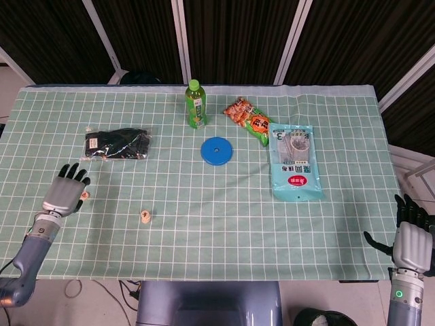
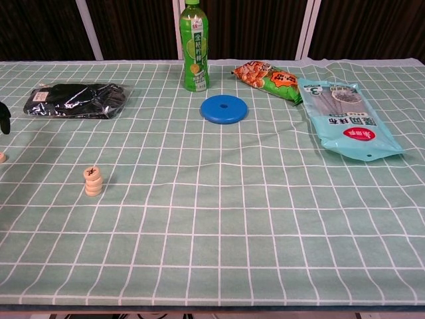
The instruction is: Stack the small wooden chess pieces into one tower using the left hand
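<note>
A short stack of small wooden chess pieces (image 1: pixel 145 216) stands upright on the green checked cloth, with a marked piece on top (image 2: pixel 93 181). A single loose piece (image 1: pixel 84 195) lies further left and shows at the chest view's left edge (image 2: pixel 1 157). My left hand (image 1: pixel 63 194) is just left of that loose piece, fingers spread and holding nothing; I cannot tell whether it touches the piece. Only a dark fingertip (image 2: pixel 4 117) of it shows in the chest view. My right hand (image 1: pixel 413 242) hangs off the table's front right corner, fingers apart and empty.
A black packet (image 1: pixel 115 144) lies behind the left hand. A green bottle (image 1: pixel 196 104), a blue disc (image 1: pixel 216 151), an orange snack bag (image 1: pixel 248 120) and a light blue packet (image 1: pixel 295 161) of cleaning cloths occupy the back and right of the table (image 1: pixel 224 231).
</note>
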`<state>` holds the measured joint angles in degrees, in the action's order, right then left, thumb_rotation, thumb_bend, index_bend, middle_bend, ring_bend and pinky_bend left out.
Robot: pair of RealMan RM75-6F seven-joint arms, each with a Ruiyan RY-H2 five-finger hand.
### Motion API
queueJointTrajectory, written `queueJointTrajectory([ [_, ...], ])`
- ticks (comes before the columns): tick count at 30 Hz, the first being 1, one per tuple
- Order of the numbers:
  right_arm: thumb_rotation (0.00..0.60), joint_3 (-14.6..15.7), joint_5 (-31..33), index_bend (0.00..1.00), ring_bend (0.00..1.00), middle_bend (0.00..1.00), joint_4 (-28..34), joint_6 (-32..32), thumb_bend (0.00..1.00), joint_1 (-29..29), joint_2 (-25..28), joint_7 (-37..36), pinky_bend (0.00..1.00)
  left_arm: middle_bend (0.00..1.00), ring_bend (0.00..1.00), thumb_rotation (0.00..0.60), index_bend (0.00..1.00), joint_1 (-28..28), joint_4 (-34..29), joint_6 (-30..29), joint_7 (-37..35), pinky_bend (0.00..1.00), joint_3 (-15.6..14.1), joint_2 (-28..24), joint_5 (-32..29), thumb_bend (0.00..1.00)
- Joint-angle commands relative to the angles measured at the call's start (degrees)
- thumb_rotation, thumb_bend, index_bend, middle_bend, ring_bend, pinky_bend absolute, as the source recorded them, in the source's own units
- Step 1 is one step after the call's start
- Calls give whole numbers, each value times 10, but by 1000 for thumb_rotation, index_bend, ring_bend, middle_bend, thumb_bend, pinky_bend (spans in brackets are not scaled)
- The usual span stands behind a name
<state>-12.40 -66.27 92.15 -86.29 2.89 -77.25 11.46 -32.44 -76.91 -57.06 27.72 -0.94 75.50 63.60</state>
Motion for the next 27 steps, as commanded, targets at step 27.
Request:
queueJointTrajectory([
  [27,600,1,2,65,21,1,-1,2,247,0,-2,-1,0,155,0,600,406,1,108,32,-41,96,9,62,26,312],
])
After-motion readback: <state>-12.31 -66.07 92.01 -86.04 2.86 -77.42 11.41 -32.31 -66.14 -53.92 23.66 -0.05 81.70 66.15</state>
